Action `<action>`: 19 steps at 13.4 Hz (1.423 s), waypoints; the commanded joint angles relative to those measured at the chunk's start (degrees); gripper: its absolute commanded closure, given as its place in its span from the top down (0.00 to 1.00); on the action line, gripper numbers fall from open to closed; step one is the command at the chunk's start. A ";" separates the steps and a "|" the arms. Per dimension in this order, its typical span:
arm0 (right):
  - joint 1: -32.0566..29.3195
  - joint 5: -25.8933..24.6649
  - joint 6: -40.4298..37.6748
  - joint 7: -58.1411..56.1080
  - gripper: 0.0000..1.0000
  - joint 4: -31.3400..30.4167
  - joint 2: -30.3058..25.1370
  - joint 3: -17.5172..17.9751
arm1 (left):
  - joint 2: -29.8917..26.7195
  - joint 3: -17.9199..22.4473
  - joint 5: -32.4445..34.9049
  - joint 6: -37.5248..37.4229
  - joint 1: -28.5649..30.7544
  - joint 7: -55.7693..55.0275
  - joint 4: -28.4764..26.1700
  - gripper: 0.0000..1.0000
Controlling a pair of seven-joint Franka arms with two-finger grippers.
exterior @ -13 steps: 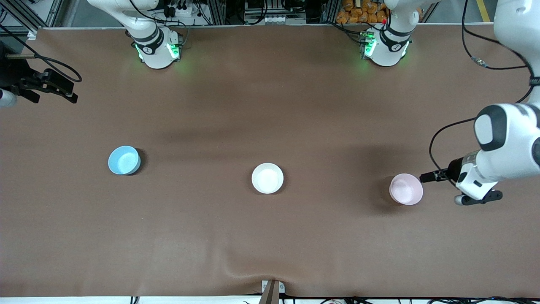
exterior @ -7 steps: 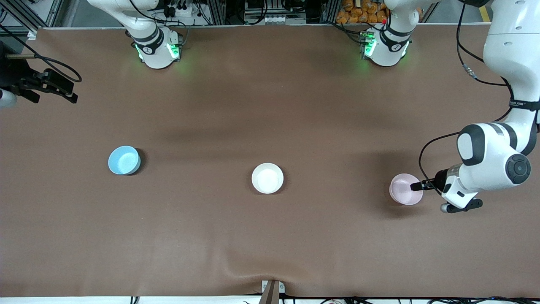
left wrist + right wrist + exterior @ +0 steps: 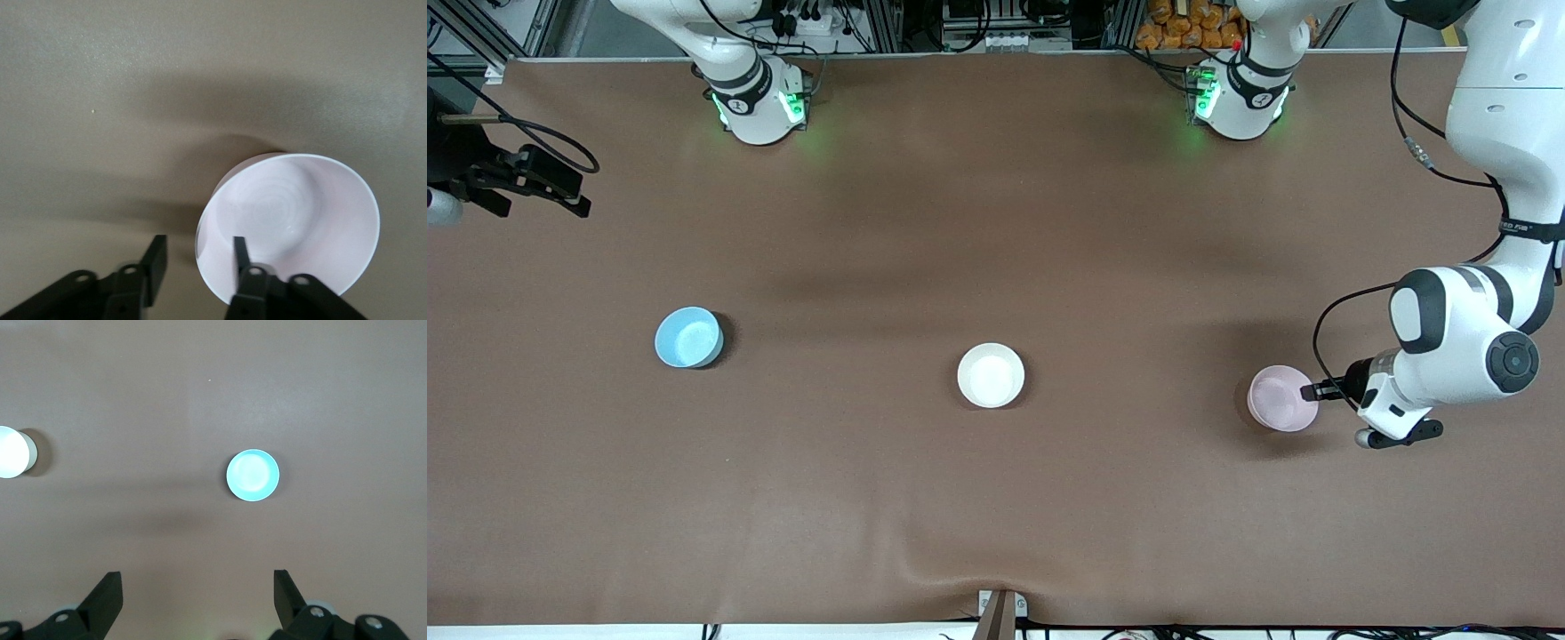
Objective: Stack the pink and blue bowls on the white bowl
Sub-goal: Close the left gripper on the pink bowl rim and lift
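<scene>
On the brown bench [image 3: 996, 498], the pink bowl [image 3: 1281, 398] sits toward the left arm's end from the white bowl [image 3: 991, 375]; the left hand [image 3: 1312, 392] straddles its rim, fingers [image 3: 240, 257] parted, one inside, one outside; the blue bowl [image 3: 687, 337] lies toward the right arm's end; the right hand [image 3: 197, 587] waits spread wide above it.

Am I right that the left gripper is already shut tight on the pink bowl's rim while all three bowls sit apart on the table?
Not quite. The left gripper is open, its fingers straddling the pink bowl's rim, one inside and one outside, as the left wrist view shows. The rest holds: pink, white bowl and blue bowl sit apart.
</scene>
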 commanded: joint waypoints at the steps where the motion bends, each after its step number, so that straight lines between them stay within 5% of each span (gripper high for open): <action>1: -1.00 1.10 -0.77 -0.44 1.00 0.96 0.45 0.49 | 1.39 -0.32 1.01 1.97 0.35 0.25 0.75 0.42; 4: -1.09 1.10 -0.86 -0.44 1.00 0.96 0.45 0.49 | 2.88 -0.32 0.66 5.23 0.27 0.25 0.83 0.31; 6: -1.00 1.10 -0.86 -0.44 1.00 0.96 0.45 0.49 | 3.24 -0.32 0.49 5.68 0.44 0.25 0.75 0.02; 14: -1.27 1.10 -0.77 -0.53 1.00 0.96 0.45 0.49 | -0.09 -1.90 0.40 3.40 0.44 4.20 0.92 0.00; 19: -1.35 1.36 -1.21 -0.44 1.00 0.96 0.45 0.49 | -4.75 -8.92 -0.56 -2.93 0.44 2.37 1.36 0.00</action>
